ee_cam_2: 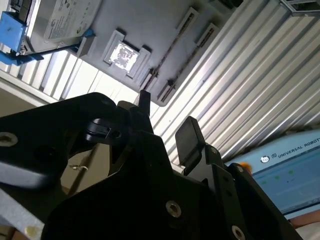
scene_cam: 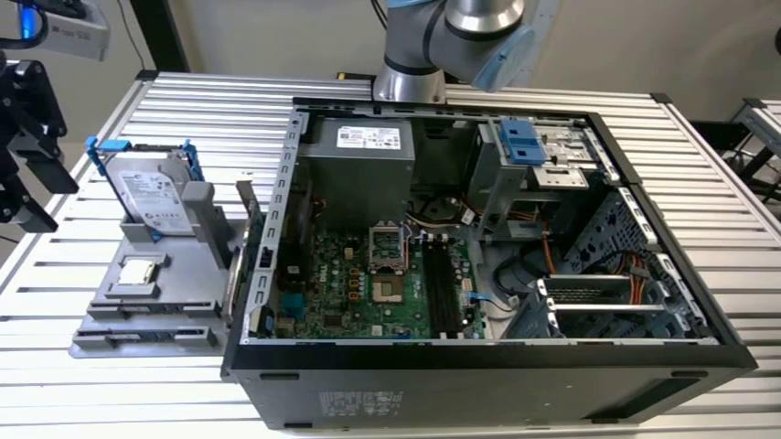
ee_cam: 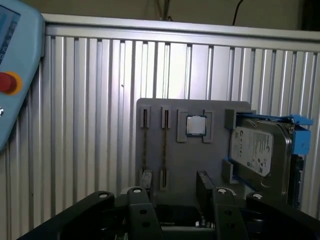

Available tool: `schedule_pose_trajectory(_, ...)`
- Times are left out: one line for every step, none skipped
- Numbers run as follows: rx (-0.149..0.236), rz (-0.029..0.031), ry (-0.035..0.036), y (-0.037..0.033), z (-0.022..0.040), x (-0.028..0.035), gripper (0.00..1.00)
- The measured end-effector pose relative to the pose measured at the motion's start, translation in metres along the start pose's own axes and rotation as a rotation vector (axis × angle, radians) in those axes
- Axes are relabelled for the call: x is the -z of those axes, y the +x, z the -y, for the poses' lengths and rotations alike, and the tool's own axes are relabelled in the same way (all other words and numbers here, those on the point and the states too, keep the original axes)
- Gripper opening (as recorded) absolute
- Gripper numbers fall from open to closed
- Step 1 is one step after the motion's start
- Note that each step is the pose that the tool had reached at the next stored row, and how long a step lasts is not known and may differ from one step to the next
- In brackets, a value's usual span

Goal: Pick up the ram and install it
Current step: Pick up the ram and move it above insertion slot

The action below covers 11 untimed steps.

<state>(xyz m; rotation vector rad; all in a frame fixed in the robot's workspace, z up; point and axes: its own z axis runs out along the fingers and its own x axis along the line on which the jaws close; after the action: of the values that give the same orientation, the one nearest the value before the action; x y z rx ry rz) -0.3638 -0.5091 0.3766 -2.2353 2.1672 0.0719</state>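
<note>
My gripper (ee_cam: 174,182) is open and empty; both wrist views show its two black fingers (ee_cam_2: 187,137) with a gap between them. In the exterior view it (scene_cam: 35,155) hangs at the left edge, off to the side of the grey holder (scene_cam: 146,325) and not touching it. The holder (ee_cam: 192,165) has two narrow slots, each with a thin brownish strip (ee_cam: 144,145) seen edge-on. I cannot tell for sure whether these strips are the ram. The long black memory slots (scene_cam: 437,288) lie on the green motherboard inside the open case.
The open computer case (scene_cam: 488,352) fills the middle of the ribbed metal table (scene_cam: 196,101). The holder also carries a silver hard drive (scene_cam: 156,197) in a blue-handled frame and a small square processor (scene_cam: 138,272). A pendant with a red button (ee_cam: 7,82) lies nearby. The arm's base (scene_cam: 409,82) stands behind the case.
</note>
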Motion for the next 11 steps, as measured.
schedule_pose_trajectory(0.000,-0.0001,-0.0001,0.0000,0.0000,0.0000,1.00)
schedule_pose_trajectory(0.000,-0.0001,-0.0001,0.0000,0.0000,-0.0003,1.00)
schedule_pose_trajectory(0.000,0.0000,0.0001,0.0001,0.0000,-0.0010,1.00)
schedule_pose_trajectory(0.000,0.0002,0.0003,0.0001,0.0000,-0.0024,1.00)
schedule_pose_trajectory(0.000,0.0002,0.0002,0.0002,0.0000,-0.0040,1.00)
schedule_pose_trajectory(0.000,0.0000,0.0000,0.0003,0.0001,-0.0057,1.00)
schedule_pose_trajectory(0.000,0.0001,0.0001,0.0004,0.0002,-0.0076,1.00)
schedule_pose_trajectory(0.000,0.0001,0.0001,0.0004,0.0003,-0.0094,1.00)
schedule_pose_trajectory(0.000,0.0000,0.0000,0.0005,0.0006,-0.0111,1.00)
schedule_pose_trajectory(0.000,0.0000,-0.0001,0.0007,0.0010,-0.0129,1.00)
schedule_pose_trajectory(0.000,-0.0001,-0.0002,0.0008,0.0016,-0.0146,1.00)
